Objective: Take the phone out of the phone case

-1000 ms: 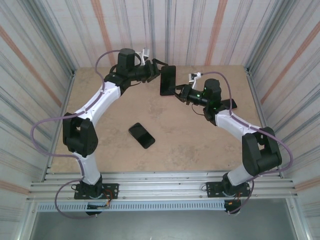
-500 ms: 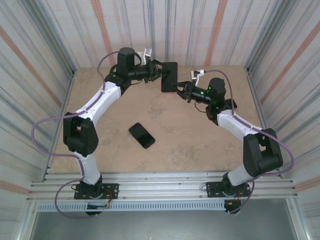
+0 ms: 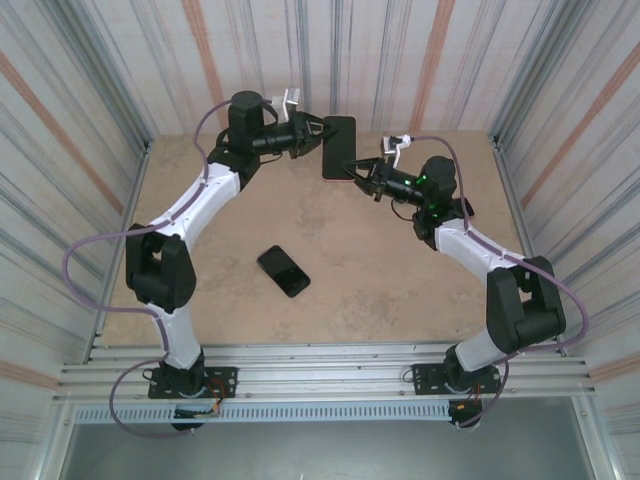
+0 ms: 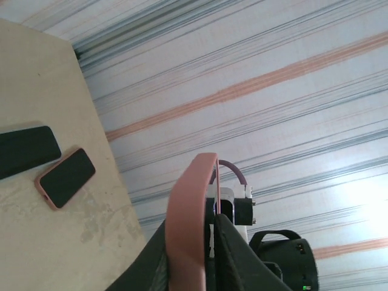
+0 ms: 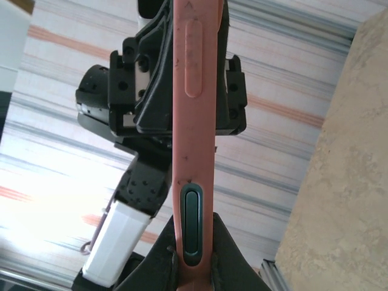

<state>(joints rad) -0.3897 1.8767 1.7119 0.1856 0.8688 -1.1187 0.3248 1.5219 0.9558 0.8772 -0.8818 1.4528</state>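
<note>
The phone (image 3: pixel 339 145), dark screen toward the top camera, sits in a pink phone case (image 3: pixel 334 180) and is held upright in the air above the far middle of the table. My left gripper (image 3: pixel 322 137) is shut on its upper left edge. My right gripper (image 3: pixel 360 172) is shut on its lower right edge. In the left wrist view the pink phone case (image 4: pixel 189 206) stands edge-on between my left gripper's (image 4: pixel 193 227) black fingers. In the right wrist view the phone case (image 5: pixel 193 121), with a dark side button, rises from my shut right gripper (image 5: pixel 193 233).
A bare black phone (image 3: pixel 283 270) lies flat on the table's middle. Near the far right edge lie another pink-cased phone (image 4: pixel 65 177) and a black slab (image 4: pixel 24 151). Striped corrugated walls (image 3: pixel 420 60) enclose the table on three sides.
My left gripper has closed onto the case's upper edge. My right arm has carried the cased phone a little higher and farther back.
</note>
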